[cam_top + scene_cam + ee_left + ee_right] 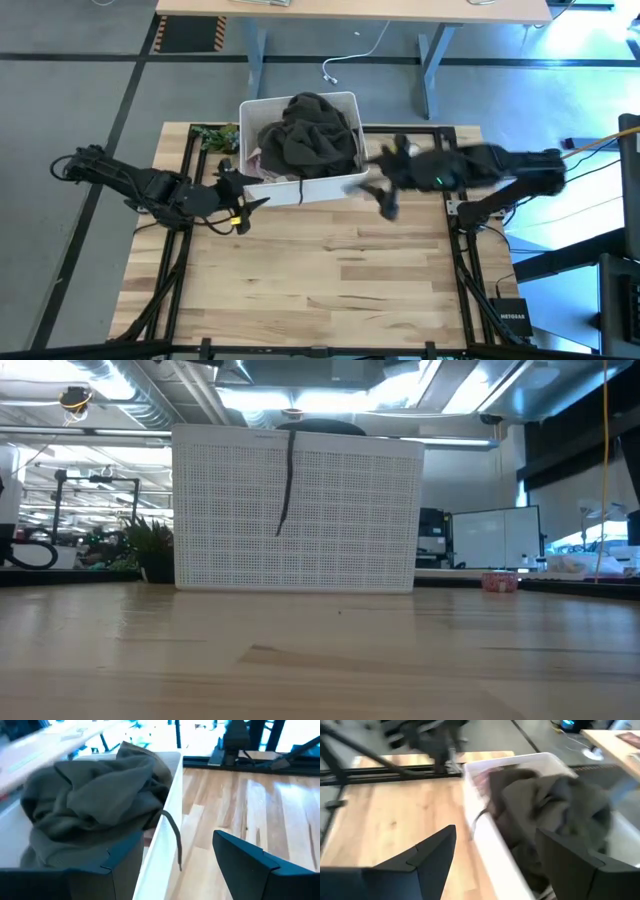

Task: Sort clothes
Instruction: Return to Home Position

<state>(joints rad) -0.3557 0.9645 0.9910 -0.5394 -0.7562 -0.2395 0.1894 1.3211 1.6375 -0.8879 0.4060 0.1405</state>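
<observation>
Left pincer point(248, 192) and right pincer point(378, 186), both spread, flank bin point(320, 187) holding clothes point(310, 135).

You see white perforated bin point(300, 510) upright on wooden table point(300, 660), centre. Dark drawstring point(286, 490) hangs down its near wall. Dark fabric point(325, 427) humps above rim. Plant point(150, 545) far left.

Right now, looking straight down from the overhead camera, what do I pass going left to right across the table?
left claw, open → white laundry bin, heaped with olive-grey clothes → right claw, open
</observation>
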